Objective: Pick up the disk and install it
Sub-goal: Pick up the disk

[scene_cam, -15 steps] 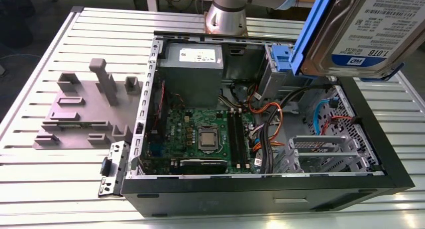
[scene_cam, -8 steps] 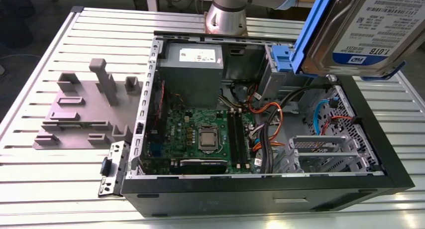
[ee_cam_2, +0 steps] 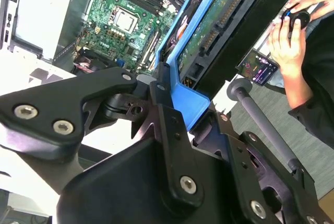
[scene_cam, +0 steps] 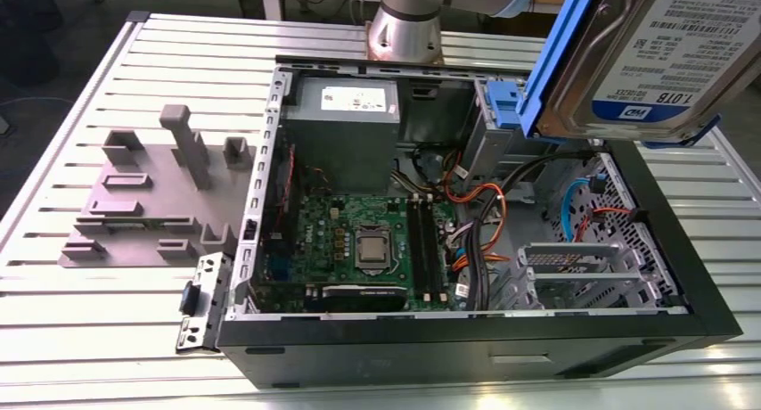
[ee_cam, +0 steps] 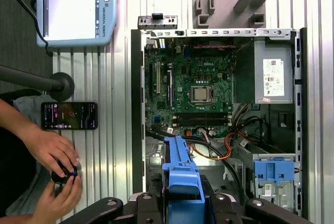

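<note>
Hanging clear of the open computer case [scene_cam: 476,348], the disk [scene_cam: 648,45] is recorded at the exterior view's upper right. It is tilted, with its label side toward that camera and a blue rail [scene_cam: 557,58] along its edge. It touches nothing in the case.

The disk is held by the claw [ee_cam_2: 190,106]. In the second wrist view the black fingers [ee_cam_2: 169,125] are drawn narrow and clamped on the end of the blue rail. The drive's green circuit-board side is turned toward that camera. In the first wrist view the disk is seen edge-on as a blue strip between the fingers, over the cabled part of the case.

The case is laid on its side on a slatted metal table [scene_cam: 71,339], with the side panel off. Noted inside:
- a green motherboard [scene_cam: 321,223] with a bare processor in its socket [scene_cam: 371,250]
- a grey power supply [scene_cam: 345,116]
- orange and black cables [scene_cam: 476,214]
- a blue plastic bracket [scene_cam: 505,102] at the drive bay

A grey slotted holder block [scene_cam: 143,196] is set on the table just beside the case, on the exterior view's left.

In the first wrist view a person's hands [ee_cam: 52,153] are closed round a small dark object. A phone [ee_cam: 69,115] and a control pendant [ee_cam: 75,4] are seen nearby.
</note>
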Robot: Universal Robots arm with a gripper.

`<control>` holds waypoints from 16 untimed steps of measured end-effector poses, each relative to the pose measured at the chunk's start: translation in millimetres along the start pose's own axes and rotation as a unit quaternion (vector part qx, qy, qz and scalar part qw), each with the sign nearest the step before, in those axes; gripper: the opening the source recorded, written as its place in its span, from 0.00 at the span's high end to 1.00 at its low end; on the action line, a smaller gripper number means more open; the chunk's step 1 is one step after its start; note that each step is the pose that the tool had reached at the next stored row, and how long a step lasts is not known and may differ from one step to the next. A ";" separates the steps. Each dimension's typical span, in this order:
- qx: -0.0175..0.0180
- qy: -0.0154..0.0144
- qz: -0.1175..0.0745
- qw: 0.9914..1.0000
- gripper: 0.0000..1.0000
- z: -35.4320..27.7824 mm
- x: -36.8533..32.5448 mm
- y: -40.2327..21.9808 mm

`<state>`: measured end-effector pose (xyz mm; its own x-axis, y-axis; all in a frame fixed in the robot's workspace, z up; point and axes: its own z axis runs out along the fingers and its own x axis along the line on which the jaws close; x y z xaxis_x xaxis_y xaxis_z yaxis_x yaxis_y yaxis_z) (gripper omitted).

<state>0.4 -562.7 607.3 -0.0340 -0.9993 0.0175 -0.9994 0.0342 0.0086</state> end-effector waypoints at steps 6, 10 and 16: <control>0.000 0.000 0.000 1.000 0.64 0.2 0.0 0.0; 0.000 0.000 0.000 1.000 0.64 0.8 -0.1 0.0; 0.000 0.000 0.000 1.000 0.64 8.2 -0.2 -0.1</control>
<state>0.4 -562.7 599.1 -0.0340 -0.9993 0.0176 -0.9994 0.0342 0.0087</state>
